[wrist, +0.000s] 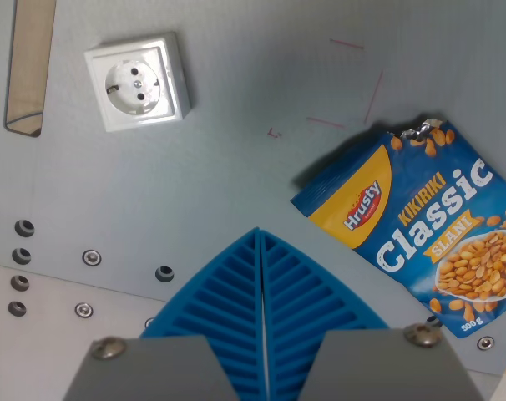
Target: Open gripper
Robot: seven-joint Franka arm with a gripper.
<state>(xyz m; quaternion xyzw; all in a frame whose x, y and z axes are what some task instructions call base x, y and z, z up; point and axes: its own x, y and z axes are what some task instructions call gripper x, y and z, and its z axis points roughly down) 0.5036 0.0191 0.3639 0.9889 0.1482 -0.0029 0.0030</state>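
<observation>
My gripper [260, 236] fills the bottom middle of the wrist view. Its two blue ribbed fingers [224, 301] are pressed flat together along a thin seam, with nothing between them. They hang above the grey table surface [236, 167]. A blue and yellow bag of peanuts [420, 225], labelled "Classic", lies flat on the table at the wrist view's right, apart from the fingertips.
A white wall socket [138, 82] lies on the table at the upper left. A wooden strip [27, 67] runs along the left edge. Several bolt holes [92, 257] mark the table's lower left. Thin red lines [353, 83] are drawn at upper right.
</observation>
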